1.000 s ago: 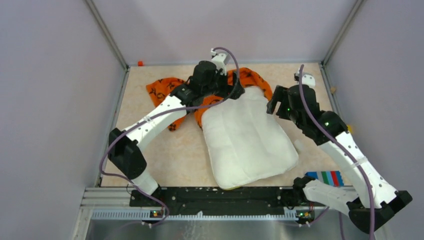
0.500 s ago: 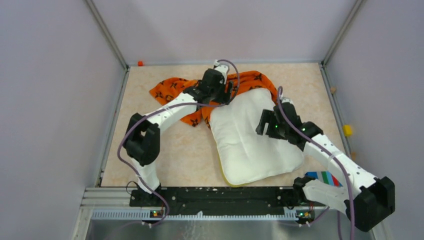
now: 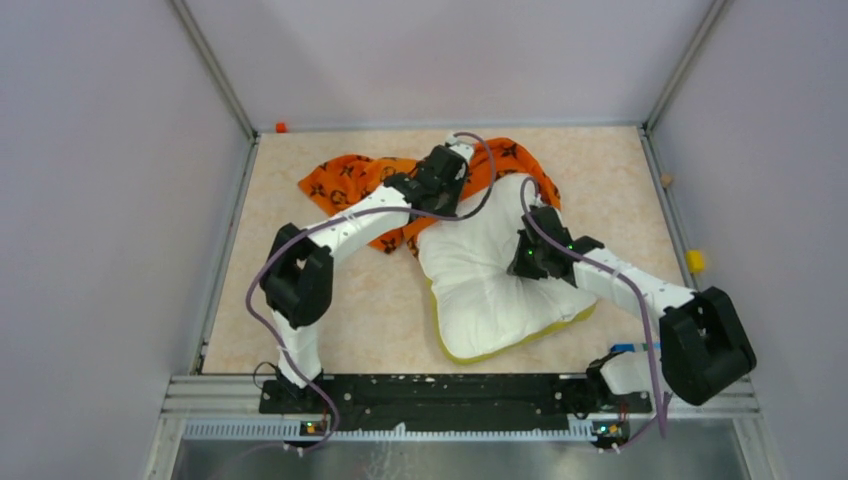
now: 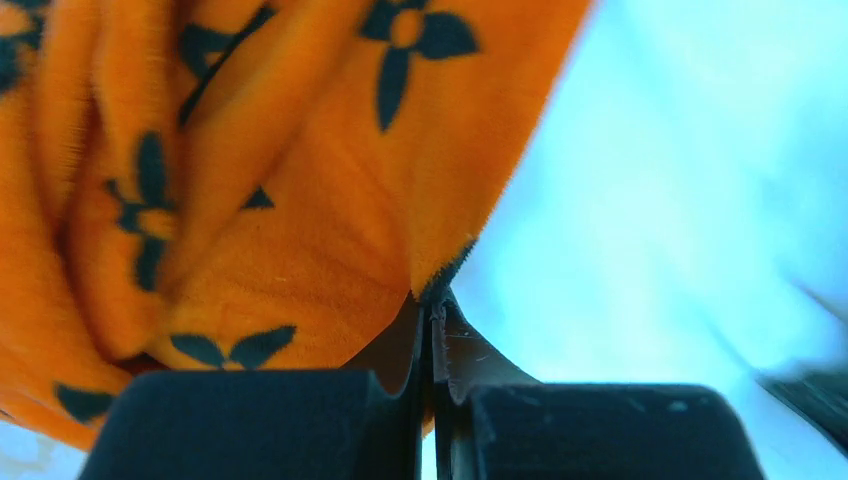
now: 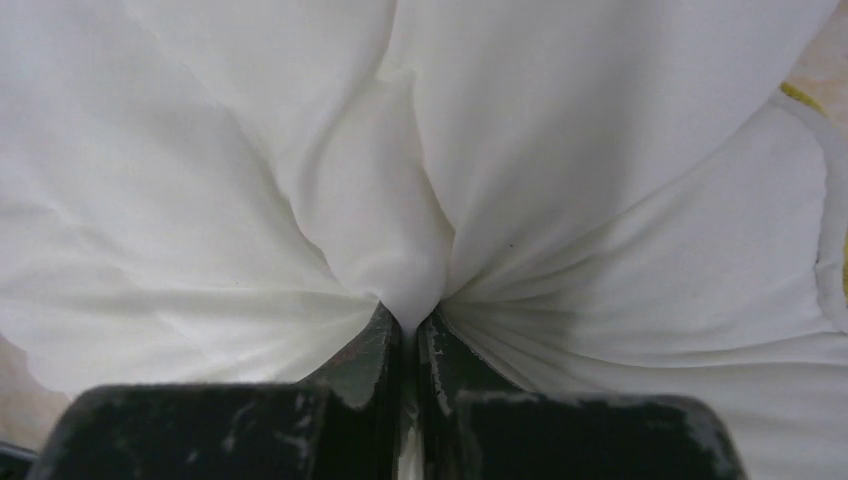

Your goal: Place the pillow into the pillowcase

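The white pillow point(image 3: 490, 275) with yellow trim lies in the middle of the table, its far end against the orange pillowcase point(image 3: 350, 180) with black motifs. My left gripper point(image 3: 452, 192) sits at the pillowcase's edge beside the pillow. In the left wrist view it point(image 4: 433, 310) is shut on the pillowcase's point(image 4: 280, 200) hem, the pillow point(image 4: 660, 200) pale on the right. My right gripper point(image 3: 528, 262) presses into the pillow's right side. The right wrist view shows that gripper point(image 5: 408, 325) shut on a pinched fold of pillow point(image 5: 400, 150) fabric.
A small orange block point(image 3: 281, 127) lies at the far left corner. A yellow block point(image 3: 694, 261) sits by the right wall. A striped coloured object point(image 3: 625, 349) rests near the right arm's base. Grey walls enclose the table on three sides.
Both grippers have closed, the left on the pillowcase hem and the right on the pillow. The right arm dropped onto the pillow, which now bunches and has shifted slightly left.
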Robot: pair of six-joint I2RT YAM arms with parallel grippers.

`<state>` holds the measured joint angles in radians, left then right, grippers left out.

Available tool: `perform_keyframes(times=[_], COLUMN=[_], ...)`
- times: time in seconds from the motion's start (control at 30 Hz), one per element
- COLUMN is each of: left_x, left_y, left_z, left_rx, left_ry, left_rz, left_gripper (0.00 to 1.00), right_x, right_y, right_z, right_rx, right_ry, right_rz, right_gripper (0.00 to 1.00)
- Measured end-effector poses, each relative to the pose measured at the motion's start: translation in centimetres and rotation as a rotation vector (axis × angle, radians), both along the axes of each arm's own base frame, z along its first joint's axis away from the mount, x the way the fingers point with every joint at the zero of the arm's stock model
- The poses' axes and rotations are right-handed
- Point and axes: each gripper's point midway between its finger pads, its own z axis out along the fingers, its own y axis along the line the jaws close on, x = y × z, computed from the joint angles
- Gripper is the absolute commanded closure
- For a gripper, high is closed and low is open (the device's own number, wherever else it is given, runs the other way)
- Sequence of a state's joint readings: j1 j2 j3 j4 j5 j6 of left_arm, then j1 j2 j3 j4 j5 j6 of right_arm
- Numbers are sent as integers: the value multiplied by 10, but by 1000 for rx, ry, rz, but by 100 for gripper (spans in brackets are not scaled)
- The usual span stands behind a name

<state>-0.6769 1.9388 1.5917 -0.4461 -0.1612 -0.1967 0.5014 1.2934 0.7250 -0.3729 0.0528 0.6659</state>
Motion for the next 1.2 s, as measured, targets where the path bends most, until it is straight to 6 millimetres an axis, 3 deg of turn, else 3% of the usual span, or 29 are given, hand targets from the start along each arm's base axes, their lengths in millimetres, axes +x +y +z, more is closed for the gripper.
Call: perform_keyframes(times=[0.2, 0.27, 0.37, 0.47, 0.5, 0.6, 0.63, 0.77, 0.9, 1.0, 1.1, 1.2], left_x=[-81, -101, -115, -118, -120, -135, -140, -156, -149, -125, -87, -41], left_y=[-41, -38, -20, -2, 3, 12, 13, 16, 14, 8, 0, -7], left_z=[79, 103, 115, 97, 85, 46, 37, 16, 21, 36, 57, 76], left_rx=[-137, -192, -238, -240, -230, -189, -182, -173, -185, -192, -185, -168], left_ry=[-10, -21, -20, 37, 68, 183, 213, 288, 273, 203, 87, -38], left_rz=[-163, -182, -154, -98, -79, -47, -47, -42, -23, 10, 54, 116], left_gripper=[100, 100, 100, 100, 100, 98, 94, 72, 39, 21, 19, 20], right_x=[42, 56, 71, 77, 78, 76, 74, 74, 78, 86, 86, 70], right_y=[21, 25, 29, 32, 33, 33, 30, 16, -16, -52, -82, -99], right_z=[25, 33, 42, 48, 49, 49, 49, 71, 103, 116, 103, 66], right_rx=[-7, -7, -2, 12, 17, 15, 6, -10, -21, -39, -64, -94], right_ry=[-29, -46, -67, -89, -94, -93, -95, -152, -235, -275, -261, -182], right_rz=[19, 20, 20, 25, 29, 39, 41, 19, -54, -153, -234, -268], right_gripper=[100, 100, 100, 100, 93, 49, 40, 27, 25, 24, 23, 23])
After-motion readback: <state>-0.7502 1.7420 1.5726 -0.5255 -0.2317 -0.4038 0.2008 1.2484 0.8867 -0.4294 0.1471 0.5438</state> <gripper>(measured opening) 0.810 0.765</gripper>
